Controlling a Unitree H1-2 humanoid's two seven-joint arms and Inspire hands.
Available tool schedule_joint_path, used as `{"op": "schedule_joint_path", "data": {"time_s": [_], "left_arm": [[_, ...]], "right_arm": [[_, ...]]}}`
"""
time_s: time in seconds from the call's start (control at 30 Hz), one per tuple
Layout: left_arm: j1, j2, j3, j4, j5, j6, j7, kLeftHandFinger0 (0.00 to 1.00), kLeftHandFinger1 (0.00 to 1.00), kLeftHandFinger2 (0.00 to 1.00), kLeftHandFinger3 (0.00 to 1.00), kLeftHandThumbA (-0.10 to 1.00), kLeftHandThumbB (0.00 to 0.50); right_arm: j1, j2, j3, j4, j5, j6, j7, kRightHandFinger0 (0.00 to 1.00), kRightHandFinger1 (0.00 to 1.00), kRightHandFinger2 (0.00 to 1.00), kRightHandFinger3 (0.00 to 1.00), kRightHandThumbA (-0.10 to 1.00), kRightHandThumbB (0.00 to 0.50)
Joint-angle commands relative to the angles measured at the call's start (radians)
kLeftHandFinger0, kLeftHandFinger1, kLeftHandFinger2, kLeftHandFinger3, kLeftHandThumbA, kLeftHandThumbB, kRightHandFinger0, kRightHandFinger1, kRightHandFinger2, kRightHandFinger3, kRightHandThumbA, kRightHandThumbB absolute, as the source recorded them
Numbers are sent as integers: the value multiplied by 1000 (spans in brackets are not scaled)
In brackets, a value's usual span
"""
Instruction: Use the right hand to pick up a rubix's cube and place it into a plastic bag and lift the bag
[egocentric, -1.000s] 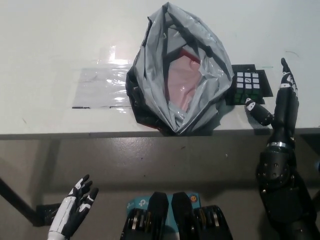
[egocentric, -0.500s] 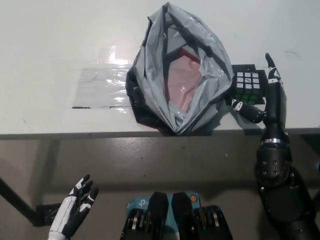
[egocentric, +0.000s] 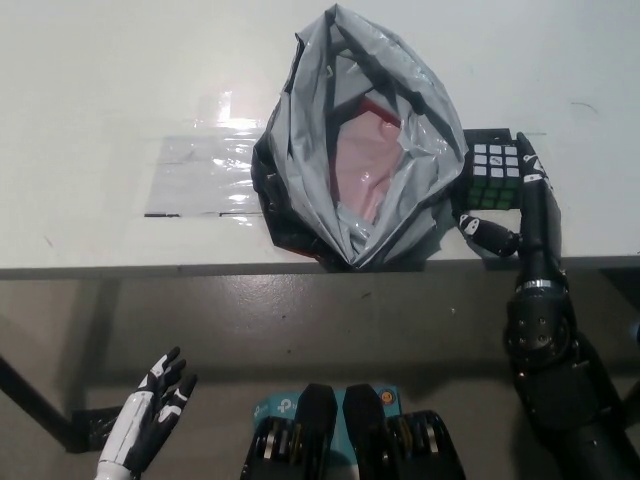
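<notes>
The only mark that can be made out is a pale, rounded logo on the light blue box (egocentric: 325, 402) at the bottom middle of the view, partly hidden, and its letters cannot be read for certain; the grey plastic bag (egocentric: 355, 140) and the cube (egocentric: 495, 172) near the table's front edge show no readable print.

White bench (egocentric: 120, 80): grey plastic bag (egocentric: 355, 150), mouth open toward the near edge, pink lining visible. Rubik's cube (egocentric: 495, 170) just right of the bag, on a black mat. Right hand (egocentric: 520, 215), black, at the cube's right and near sides, fingers (egocentric: 532, 185) spread. Left hand (egocentric: 150, 415), white, fingers apart, below the bench edge at lower left.
</notes>
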Motion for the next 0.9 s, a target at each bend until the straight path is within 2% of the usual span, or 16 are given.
{"op": "schedule_joint_path", "data": {"time_s": [0.0, 0.27, 0.5, 0.63, 0.77, 0.87], "left_arm": [[-10, 3, 0, -29, 2, -26, -8, 1000, 1000, 1000, 1000, 851, 141], [-12, 3, -4, -26, 9, -29, -6, 1000, 1000, 1000, 1000, 849, 145], [-8, 1, -3, -36, 7, -18, -7, 1000, 1000, 1000, 1000, 845, 145], [-9, 3, -2, -35, 7, -21, -5, 1000, 1000, 1000, 1000, 849, 157], [-9, 2, -3, -35, 10, -22, -4, 1000, 1000, 1000, 1000, 841, 145], [-9, 2, -1, -36, 3, -22, -7, 1000, 1000, 1000, 1000, 839, 159]], "right_arm": [[-77, -16, -10, 31, 28, -33, -28, 1000, 1000, 1000, 1000, 920, 500], [-93, -19, -12, 21, 37, -25, -33, 1000, 1000, 1000, 1000, 923, 500], [-92, -14, -13, -22, 46, 10, -9, 1000, 1000, 1000, 1000, 969, 500], [-97, -11, -10, -17, 45, 3, -14, 1000, 1000, 1000, 1000, 971, 500], [-96, -9, -9, -18, 51, -9, -11, 1000, 1000, 1000, 1000, 954, 500], [-100, -9, -7, -14, 53, 1, -7, 1000, 1000, 1000, 1000, 966, 500]]}}
